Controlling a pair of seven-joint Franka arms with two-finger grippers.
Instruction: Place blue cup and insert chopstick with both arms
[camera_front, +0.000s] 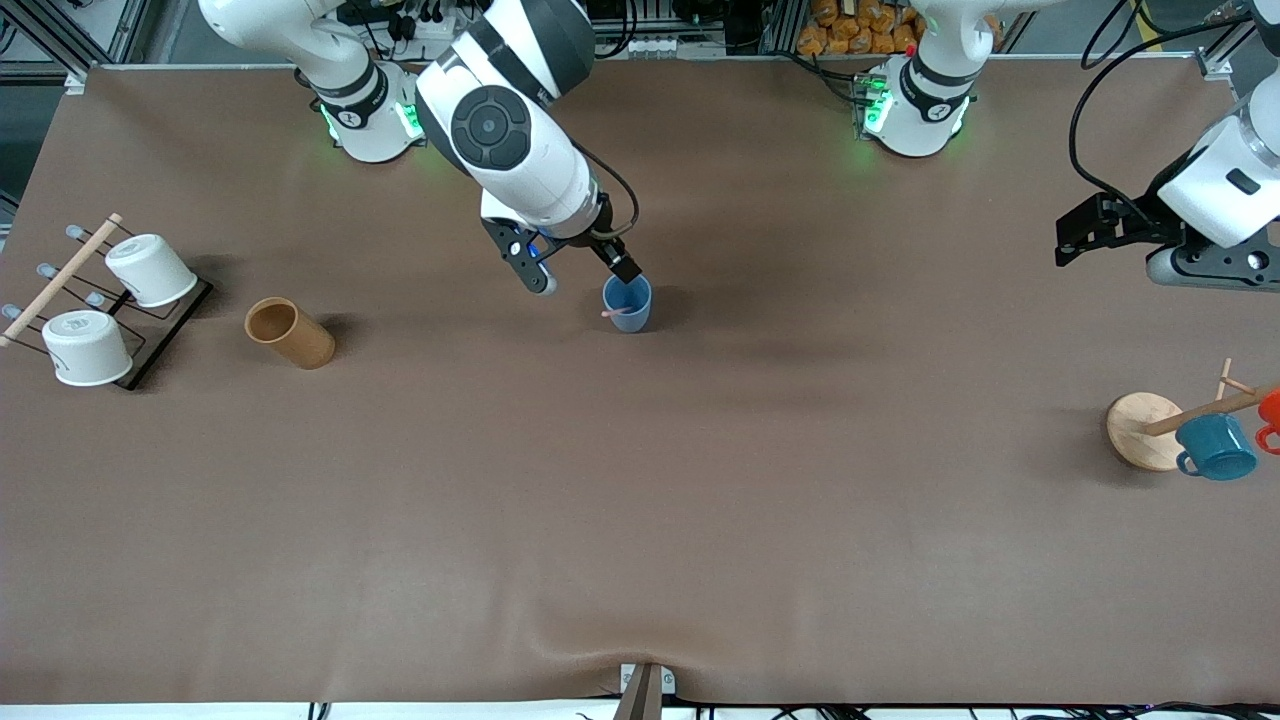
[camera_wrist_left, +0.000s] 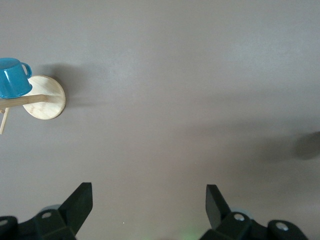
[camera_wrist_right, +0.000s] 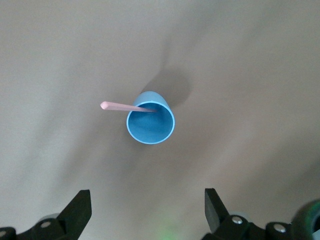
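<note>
The blue cup (camera_front: 628, 304) stands upright on the brown table near its middle. The pale-pink chopstick (camera_front: 612, 312) leans inside it, its tip sticking out over the rim. In the right wrist view the cup (camera_wrist_right: 150, 124) and the chopstick (camera_wrist_right: 122, 106) show from above. My right gripper (camera_front: 583, 274) is open and empty, well above the cup. My left gripper (camera_front: 1083, 236) is open and empty, up in the air over the left arm's end of the table. In the left wrist view the fingers (camera_wrist_left: 80, 202) stand wide apart over bare table.
A brown cup (camera_front: 289, 333) stands upright toward the right arm's end. Next to it a rack (camera_front: 150, 345) holds two white cups. At the left arm's end a wooden mug stand (camera_front: 1143, 428) carries a teal mug (camera_front: 1217, 447) and an orange one (camera_front: 1270, 415).
</note>
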